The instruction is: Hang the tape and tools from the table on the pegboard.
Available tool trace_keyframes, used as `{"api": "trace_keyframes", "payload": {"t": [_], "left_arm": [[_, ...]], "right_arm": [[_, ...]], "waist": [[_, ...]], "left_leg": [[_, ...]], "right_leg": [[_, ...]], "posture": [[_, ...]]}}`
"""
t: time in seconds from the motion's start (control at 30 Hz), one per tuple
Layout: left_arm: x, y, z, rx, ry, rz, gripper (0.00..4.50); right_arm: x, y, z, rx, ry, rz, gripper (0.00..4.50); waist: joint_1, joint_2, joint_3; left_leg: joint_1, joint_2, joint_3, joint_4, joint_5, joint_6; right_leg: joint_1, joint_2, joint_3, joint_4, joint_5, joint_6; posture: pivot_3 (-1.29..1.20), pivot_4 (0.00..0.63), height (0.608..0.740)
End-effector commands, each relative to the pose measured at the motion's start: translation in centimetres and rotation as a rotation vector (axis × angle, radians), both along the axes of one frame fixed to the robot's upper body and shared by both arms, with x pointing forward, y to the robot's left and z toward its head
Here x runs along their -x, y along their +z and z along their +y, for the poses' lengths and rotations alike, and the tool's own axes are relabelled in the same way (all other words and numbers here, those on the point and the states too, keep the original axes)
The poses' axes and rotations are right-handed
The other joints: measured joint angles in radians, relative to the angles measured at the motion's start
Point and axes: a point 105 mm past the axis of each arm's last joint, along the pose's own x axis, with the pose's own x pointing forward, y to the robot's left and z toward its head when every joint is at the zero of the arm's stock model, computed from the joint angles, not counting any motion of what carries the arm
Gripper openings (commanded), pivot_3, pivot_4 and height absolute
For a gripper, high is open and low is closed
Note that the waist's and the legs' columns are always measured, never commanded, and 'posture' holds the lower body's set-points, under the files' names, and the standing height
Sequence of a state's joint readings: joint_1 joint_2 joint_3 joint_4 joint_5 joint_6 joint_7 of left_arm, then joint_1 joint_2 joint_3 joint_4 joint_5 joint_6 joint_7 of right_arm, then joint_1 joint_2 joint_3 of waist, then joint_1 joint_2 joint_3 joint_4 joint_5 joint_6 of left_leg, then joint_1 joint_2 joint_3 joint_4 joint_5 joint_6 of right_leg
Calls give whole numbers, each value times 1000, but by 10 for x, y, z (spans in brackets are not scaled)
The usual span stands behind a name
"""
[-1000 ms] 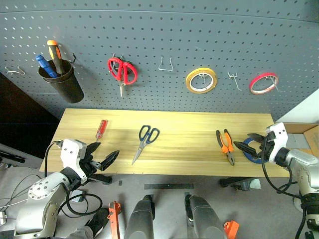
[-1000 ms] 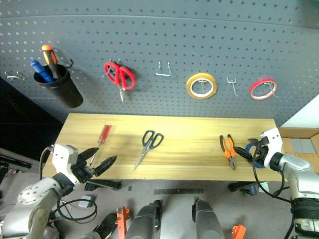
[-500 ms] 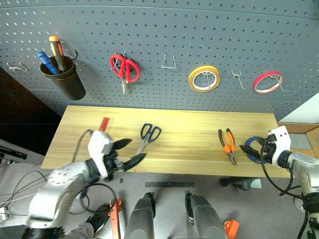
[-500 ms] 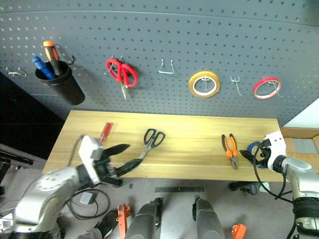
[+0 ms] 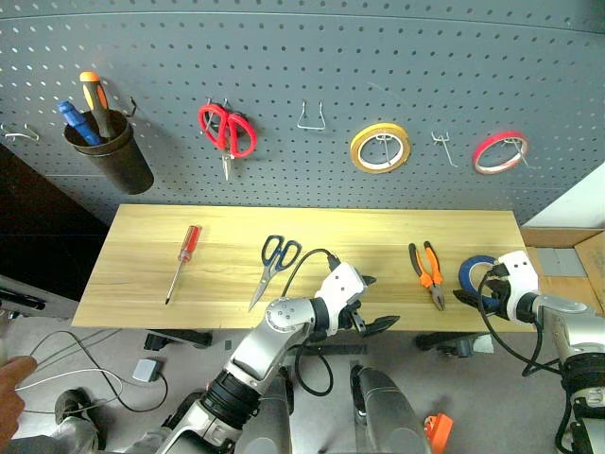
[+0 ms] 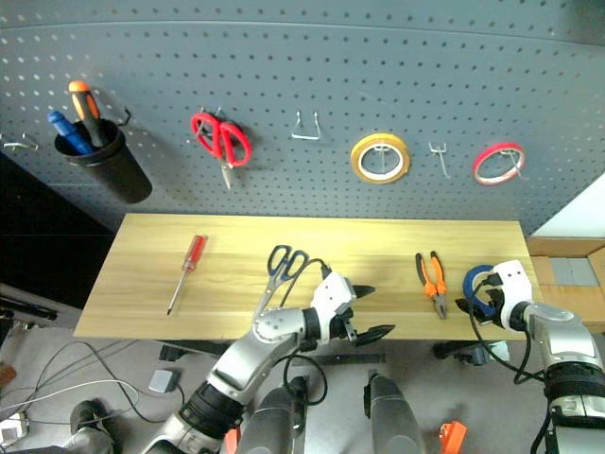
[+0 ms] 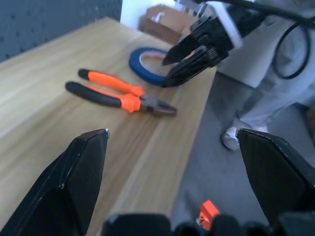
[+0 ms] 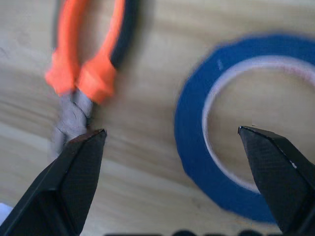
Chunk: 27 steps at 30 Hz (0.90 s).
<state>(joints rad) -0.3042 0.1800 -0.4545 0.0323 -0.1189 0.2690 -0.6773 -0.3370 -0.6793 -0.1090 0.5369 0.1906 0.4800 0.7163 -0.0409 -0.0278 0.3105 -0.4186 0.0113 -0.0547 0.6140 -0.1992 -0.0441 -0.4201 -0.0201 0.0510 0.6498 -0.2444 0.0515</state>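
Big change from a second ago: our left gripper (image 5: 371, 303) has swung from the left end of the table (image 5: 227, 303) to its front edge near the middle, fingers spread wide and empty. Our right gripper (image 5: 475, 287) has dropped a little at the right end and now sits low over the blue tape (image 5: 470, 270), its fingers also spread wide, nothing pinched.

Nothing on the bench has shifted. The tape lies flat on the wood at the right end, and in the right wrist view only the roll's left rim sits between our two fingertips, nearer one fingertip (image 8: 275, 167) than the other; we cannot tell whether anything touches it. The pliers (image 5: 427, 274) lie just at nine o'clock of the tape, jaws toward the front edge. From the left gripper, the pliers are at about two o'clock and well apart from its fingers.

The dark-handled scissors (image 5: 274, 265) lie at about ten o'clock of the left gripper, and the red screwdriver (image 5: 183, 259) is further out at nine o'clock. On the pegboard (image 5: 302, 57) hang the red scissors (image 5: 227, 132), the yellow roll (image 5: 381, 148), the red roll (image 5: 499, 152) and a black cup (image 5: 109, 151) of tools.
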Motion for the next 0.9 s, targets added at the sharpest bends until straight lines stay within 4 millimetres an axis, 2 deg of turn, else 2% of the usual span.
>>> {"api": "trace_keyframes", "payload": {"t": [0.03,0.17,0.27,0.33,0.47,0.57,0.6,0.63,0.7,0.77,0.83,0.9], "left_arm": [[5,12,-9,53,-5,-37,4452],[11,14,-6,61,-7,-32,4452],[12,13,0,55,12,-26,4500],[12,13,4,51,19,-25,4500],[11,15,8,52,27,-21,4500],[9,16,12,45,34,-26,4500],[6,18,15,47,43,-34,4500],[4,21,18,55,50,-39,4500],[4,31,24,98,51,-60,4500],[2,42,33,145,81,-92,4500],[1,51,45,179,113,-124,4500],[1,57,55,195,127,-150,4500]], "right_arm": [[-7,-2,-3,43,-16,6,4500],[-13,-8,-2,60,-22,20,4500],[-13,-14,-2,71,-19,43,3873],[-12,-18,-1,78,-11,58,3297],[-12,-19,-1,70,-12,71,1855],[-10,-14,3,50,28,52,818],[-10,-8,4,33,31,23,493],[-11,-1,5,30,35,-9,358],[-12,24,12,37,84,-115,358],[-10,50,25,-29,96,-173,358],[1,72,42,-83,144,-205,358],[13,87,54,-97,185,-214,358]], "waist": [[-2,0,1],[-2,0,5],[-1,0,7],[0,-2,8],[0,-5,13],[0,-6,13],[0,-6,14],[1,-6,16],[2,-4,22],[-3,1,29],[-12,6,36],[-15,6,37]], "left_leg": [[0,0,0,0,0,0],[0,-1,2,2,0,0],[0,-1,3,2,0,0],[1,-1,4,2,0,0],[1,-1,4,3,0,0],[1,-1,5,4,0,0],[1,-1,5,4,0,0],[1,-1,5,4,0,0],[0,-1,4,4,0,0],[-1,-1,5,4,0,0],[-1,0,8,4,0,0],[-1,0,9,4,0,0]], "right_leg": [[0,0,0,0,0,0],[0,0,3,0,1,2],[0,0,5,0,2,3],[0,0,6,-1,2,4],[0,0,7,0,2,4],[1,0,8,-1,2,5],[1,0,8,-1,3,5],[1,0,8,-1,3,5],[0,0,8,0,3,5],[-1,0,9,0,3,5],[-2,-1,12,-1,4,7],[-2,-1,14,-1,4,8]], "posture": [[-17,349,740],[-1,365,740],[9,371,740],[10,372,740],[6,372,740],[-2,372,740],[-8,375,740],[-12,378,740],[-31,388,740],[-56,394,740],[-68,393,740],[-75,391,740]]}}
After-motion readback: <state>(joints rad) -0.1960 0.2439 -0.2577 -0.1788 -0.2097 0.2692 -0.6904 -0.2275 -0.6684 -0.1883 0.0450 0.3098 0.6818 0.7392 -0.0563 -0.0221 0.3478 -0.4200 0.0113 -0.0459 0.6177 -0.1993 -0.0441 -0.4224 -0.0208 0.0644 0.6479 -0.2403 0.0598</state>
